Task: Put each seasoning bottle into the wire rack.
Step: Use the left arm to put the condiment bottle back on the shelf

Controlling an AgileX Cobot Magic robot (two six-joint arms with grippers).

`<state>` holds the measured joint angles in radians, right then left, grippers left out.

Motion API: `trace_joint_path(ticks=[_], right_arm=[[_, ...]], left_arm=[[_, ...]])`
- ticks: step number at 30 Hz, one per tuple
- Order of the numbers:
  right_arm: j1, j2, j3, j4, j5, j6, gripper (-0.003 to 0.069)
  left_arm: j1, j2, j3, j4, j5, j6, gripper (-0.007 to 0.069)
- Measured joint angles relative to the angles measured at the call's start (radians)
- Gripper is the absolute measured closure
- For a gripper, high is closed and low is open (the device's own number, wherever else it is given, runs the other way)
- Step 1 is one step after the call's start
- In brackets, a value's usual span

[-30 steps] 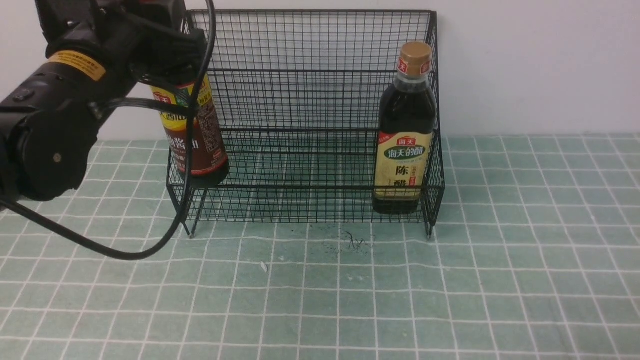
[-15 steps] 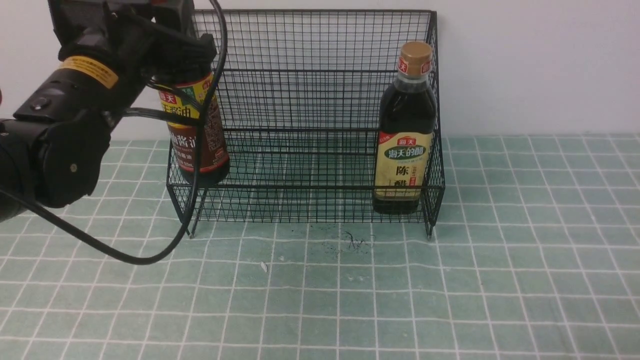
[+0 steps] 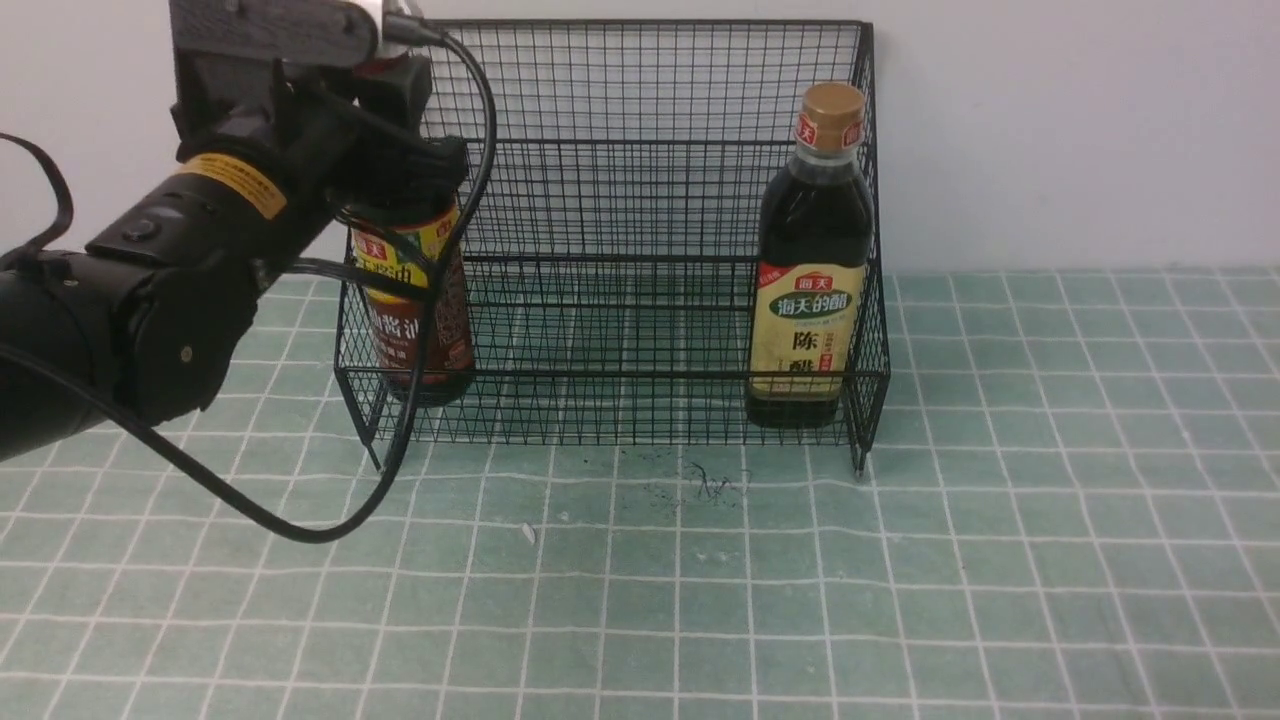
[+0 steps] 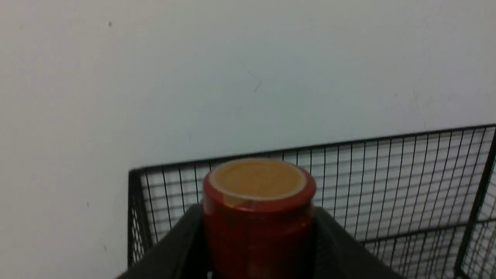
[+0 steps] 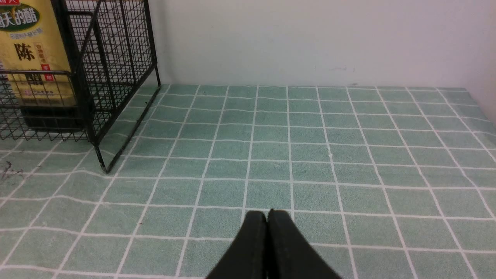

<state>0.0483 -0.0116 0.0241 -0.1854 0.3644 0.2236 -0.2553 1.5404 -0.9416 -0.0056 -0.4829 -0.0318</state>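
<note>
- A green tablecloth (image 3: 900,560) with a white grid pattern covers the whole work surface, running back to a plain white wall (image 3: 1080,130) across the top of the front view.
- Small dark scuff marks (image 3: 700,485) and a white speck (image 3: 527,533) lie on the cloth just in front of the rack, near the frame's centre.
- The black wire rack (image 3: 620,400) stands against the wall at upper centre, its tall back, sloped sides and low front all open mesh.
- Inside it, at the right end, the gold-capped vinegar bottle (image 3: 812,260) with a beige label stands upright, beside the right side wall.
- At the rack's left end, the red-capped soy sauce bottle (image 3: 415,310) is nearly upright, its base just behind the low front wire; whether it rests on the rack floor cannot be told.
- The left gripper (image 3: 400,185) is clamped around that bottle's neck, its black fingers (image 4: 333,248) flanking the red cap in the left wrist view.
- The left arm's black cable (image 3: 300,525) loops down across the rack's left front corner, partly screening the bottle.
- The right gripper (image 5: 267,221), fingertips pressed together and holding nothing, hovers over bare cloth right of the rack.
</note>
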Motion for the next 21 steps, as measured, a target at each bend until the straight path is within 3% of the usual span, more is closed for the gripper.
trace_joint_path(ticks=[4,13,21], right_arm=[[0.000,0.000,0.000,0.000,0.000,0.000,0.0673],[0.000,0.000,0.000,0.000,0.000,0.000,0.0673],[0.000,0.000,0.000,0.000,0.000,0.000,0.0673]], left_arm=[[-0.001,-0.004,-0.005,0.006,0.129,-0.023,0.0341],[-0.001,-0.006,-0.013,0.006,0.155,-0.024,0.0340],[-0.001,-0.065,-0.013,-0.002,0.378,-0.030,0.0179]])
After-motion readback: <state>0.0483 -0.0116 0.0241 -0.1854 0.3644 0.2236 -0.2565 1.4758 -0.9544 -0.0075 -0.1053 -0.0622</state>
